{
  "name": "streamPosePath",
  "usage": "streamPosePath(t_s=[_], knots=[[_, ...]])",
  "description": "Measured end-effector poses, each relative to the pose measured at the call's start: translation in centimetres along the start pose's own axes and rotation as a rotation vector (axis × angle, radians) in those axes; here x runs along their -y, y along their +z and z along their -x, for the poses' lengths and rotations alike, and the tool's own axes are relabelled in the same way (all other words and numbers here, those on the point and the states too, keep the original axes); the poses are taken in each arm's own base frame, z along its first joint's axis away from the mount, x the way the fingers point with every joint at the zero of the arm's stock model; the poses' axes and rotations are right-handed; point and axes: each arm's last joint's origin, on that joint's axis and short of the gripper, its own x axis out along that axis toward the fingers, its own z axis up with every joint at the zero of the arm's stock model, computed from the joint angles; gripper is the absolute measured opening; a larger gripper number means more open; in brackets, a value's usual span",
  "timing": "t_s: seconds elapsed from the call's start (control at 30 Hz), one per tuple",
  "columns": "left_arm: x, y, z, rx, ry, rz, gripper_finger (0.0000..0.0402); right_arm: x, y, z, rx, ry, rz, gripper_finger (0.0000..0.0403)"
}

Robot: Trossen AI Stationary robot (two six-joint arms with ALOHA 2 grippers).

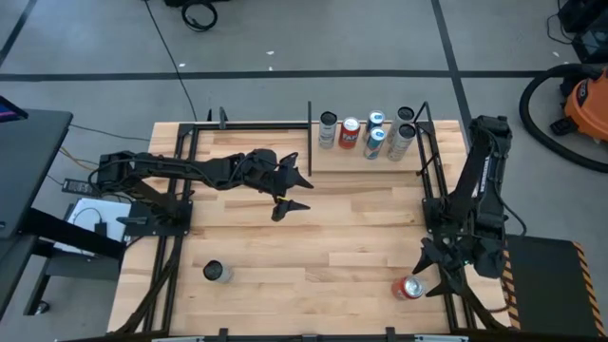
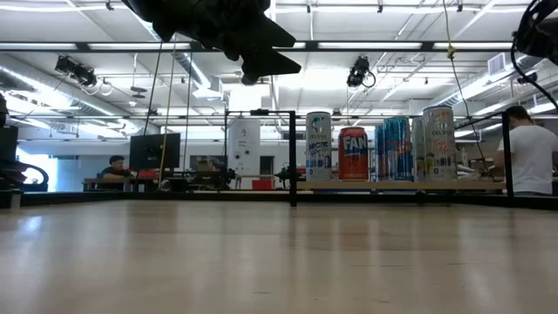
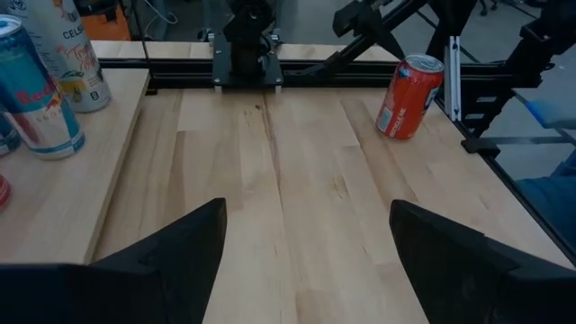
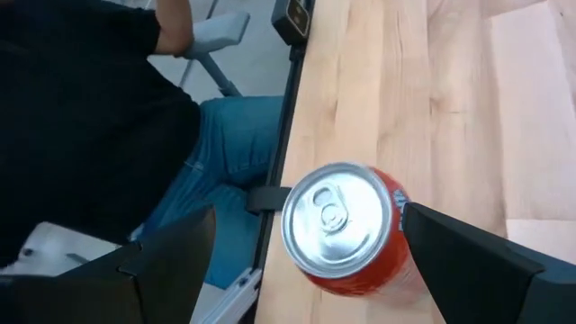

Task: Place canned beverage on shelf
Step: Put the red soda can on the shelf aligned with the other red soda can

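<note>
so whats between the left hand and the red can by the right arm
Only bare tabletop. The left wrist view looks past the open left hand across empty planks to the red can; the high view agrees.

On the shelf (image 2: 453, 185), a red can (image 2: 353, 153) is showing the letters "FAN" in the low view (the rest is wrapping out of sight). In the left wrist view, a tall pale can (image 3: 72, 54) is displaying "CEL", and a blue-and-silver can (image 3: 36, 94) is showing "Red". Other labels are staying unreadable.
</note>
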Motion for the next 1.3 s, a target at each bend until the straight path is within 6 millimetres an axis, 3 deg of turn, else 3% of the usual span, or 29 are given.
streamPosePath(t_s=[0.93,1.3], knots=[[0.0,0.1,0.0,0.008,0.000,-0.004,0.0314,-0.1,-2.6,-4.0,-0.024,-0.164,0.023,0.0364],[0.0,0.1,0.0,0.008,0.001,-0.004,0.0314,-0.8,-2.4,-4.3,-0.026,-0.084,0.001,0.0364]])
